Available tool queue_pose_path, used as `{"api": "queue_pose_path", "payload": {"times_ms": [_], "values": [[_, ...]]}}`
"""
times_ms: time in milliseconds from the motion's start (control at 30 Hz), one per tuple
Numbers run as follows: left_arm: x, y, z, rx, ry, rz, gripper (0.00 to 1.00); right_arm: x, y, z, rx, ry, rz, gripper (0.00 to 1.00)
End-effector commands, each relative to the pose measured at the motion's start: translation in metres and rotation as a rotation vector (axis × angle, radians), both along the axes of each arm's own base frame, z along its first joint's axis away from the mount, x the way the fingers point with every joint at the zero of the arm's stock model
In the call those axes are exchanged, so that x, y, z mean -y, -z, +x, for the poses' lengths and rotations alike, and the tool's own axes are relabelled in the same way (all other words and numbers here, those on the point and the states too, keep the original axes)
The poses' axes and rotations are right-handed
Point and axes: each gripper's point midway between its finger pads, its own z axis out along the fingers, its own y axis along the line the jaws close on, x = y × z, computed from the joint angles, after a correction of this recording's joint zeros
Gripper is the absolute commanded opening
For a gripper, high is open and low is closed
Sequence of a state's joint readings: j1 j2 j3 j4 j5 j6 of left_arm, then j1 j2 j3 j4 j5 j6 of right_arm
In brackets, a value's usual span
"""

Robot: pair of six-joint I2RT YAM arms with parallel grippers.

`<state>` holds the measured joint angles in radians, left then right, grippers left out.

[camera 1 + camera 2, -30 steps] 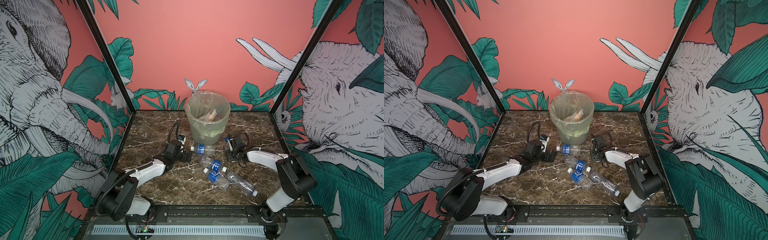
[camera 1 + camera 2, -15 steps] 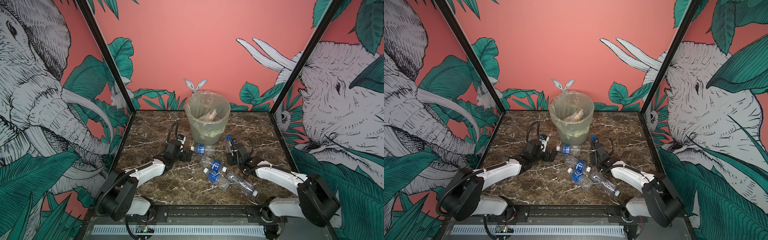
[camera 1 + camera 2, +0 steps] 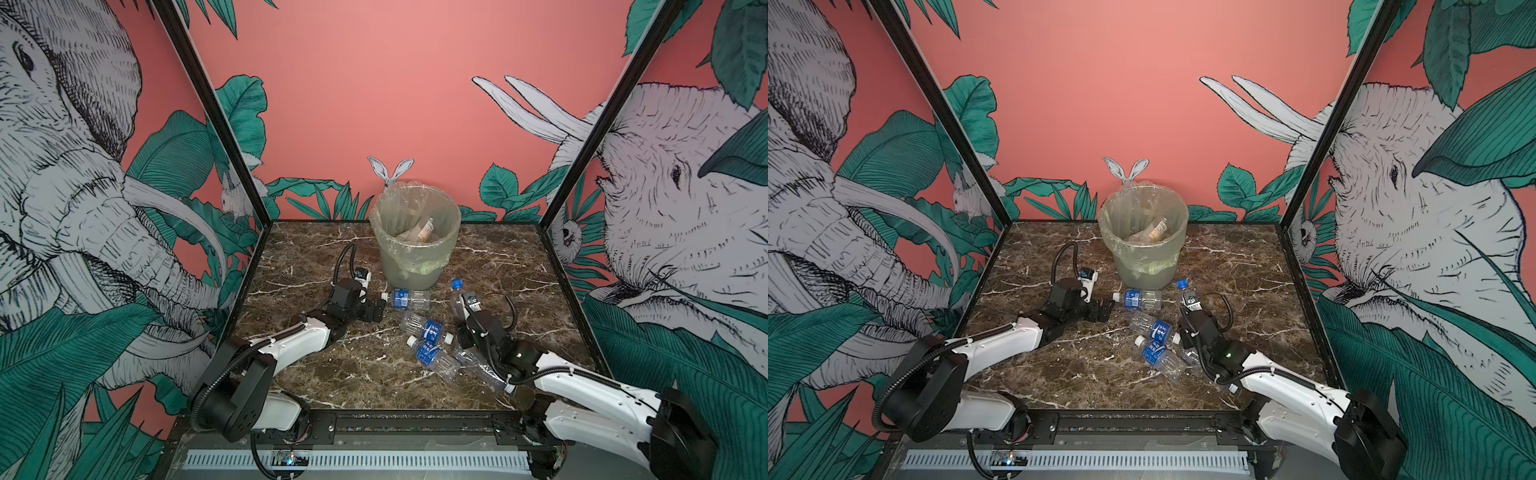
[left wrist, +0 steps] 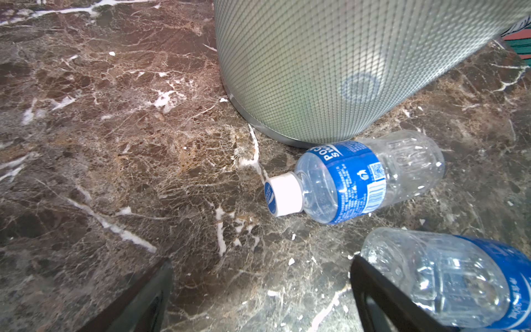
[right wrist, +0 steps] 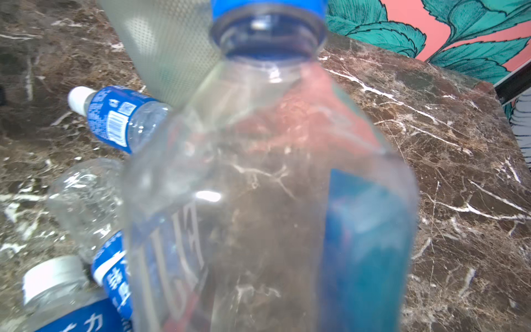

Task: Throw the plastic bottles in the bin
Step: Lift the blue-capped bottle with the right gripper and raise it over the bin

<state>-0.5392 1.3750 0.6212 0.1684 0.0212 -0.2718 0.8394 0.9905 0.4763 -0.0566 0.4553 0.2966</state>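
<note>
Right pincer (image 3: 462,303) of mine is pinching a blue-cap bottle (image 3: 455,296) by its body, cap uppermost, just beside the bin (image 3: 409,270) at its right front. From my right wrist that bottle (image 5: 258,201) fills nearly the whole view, clear and blurred, so my fingers there are hidden. Whether its base touches the table (image 3: 332,374) I cannot tell.

My left pincer (image 3: 376,309) lies low over the marble with its fingers (image 4: 138,299) spread wide and nothing between them. Just ahead of it a white-cap bottle (image 4: 359,181) with a blue label lies on its side, touching the foot of the bin, cap toward that pincer. One left finger sits just beside the base of a second bottle (image 4: 445,281), also lying down.

In both top views the second bottle (image 3: 1154,328) lies between my two pincers, with a third bottle (image 3: 1158,357) just in front of it. A long bottle (image 3: 478,365) lies partly under my right arm (image 3: 582,382). The bin stands at the middle back of the table and holds an orange-label bottle (image 3: 427,227).
</note>
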Motion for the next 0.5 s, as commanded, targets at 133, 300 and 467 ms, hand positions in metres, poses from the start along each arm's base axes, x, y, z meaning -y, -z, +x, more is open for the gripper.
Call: {"api": "queue_pose_path", "payload": {"times_ms": [133,300,467], "values": [[0.002,-0.002,0.002,0.006,-0.002,-0.037,0.97,-0.004,-0.022,-0.009,0.105,0.015,0.028,0.54],[0.001,-0.003,0.002,0.010,-0.004,-0.042,0.97,-0.008,-0.041,-0.018,0.164,-0.004,0.038,0.54],[0.000,-0.003,0.002,0.011,-0.005,-0.045,0.97,-0.017,-0.087,-0.027,0.256,-0.026,0.044,0.54]]}}
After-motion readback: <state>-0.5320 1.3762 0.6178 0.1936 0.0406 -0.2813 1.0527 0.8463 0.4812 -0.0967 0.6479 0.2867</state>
